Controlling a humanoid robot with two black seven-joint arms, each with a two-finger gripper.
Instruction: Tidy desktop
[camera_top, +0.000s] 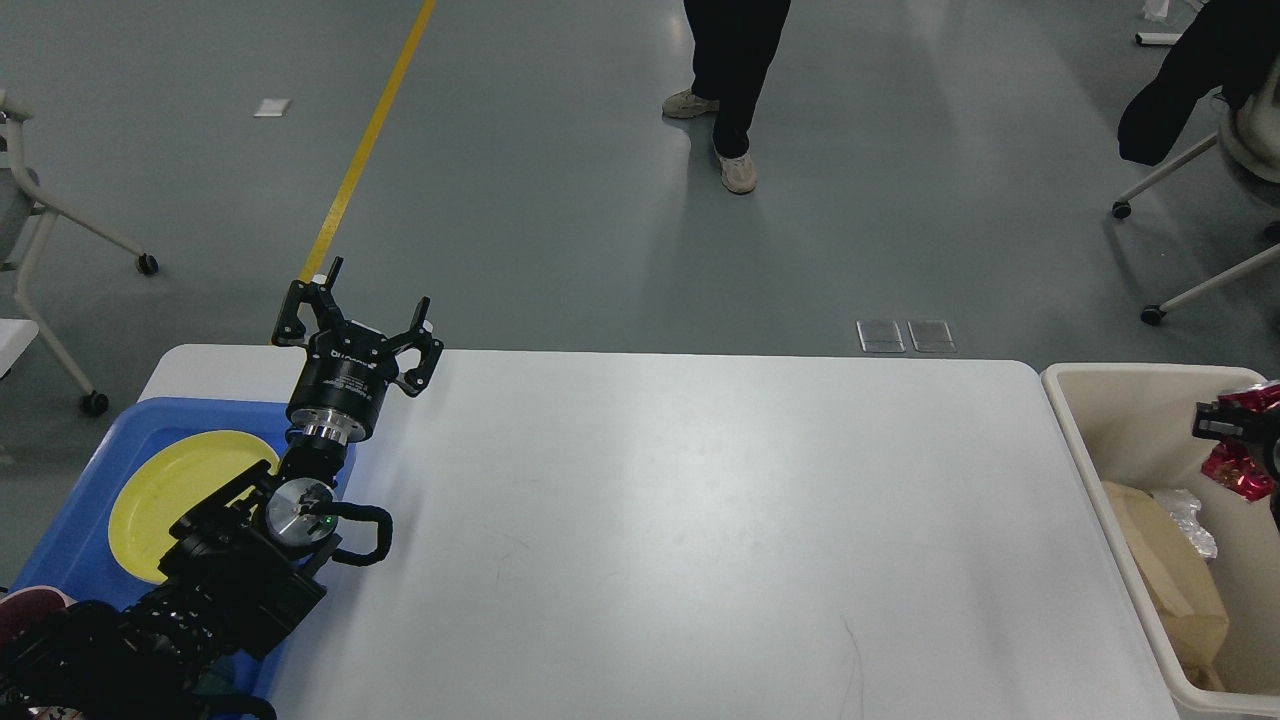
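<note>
The white desktop (700, 520) fills the middle of the head view and is bare. My left gripper (358, 308) is open and empty, held above the desktop's far left corner, beside the blue tray. My right gripper (1222, 427) shows only partly at the right edge. It is opening to let go of a crumpled shiny red can over the cream bin (1110, 400).
The cream bin at the desktop's right end holds a brown paper piece (1170, 570) and crumpled clear plastic (1192, 515). A blue tray (90, 480) at the left holds a yellow plate (170, 490). A person (735, 60) walks beyond the table. Wheeled chairs stand at both sides.
</note>
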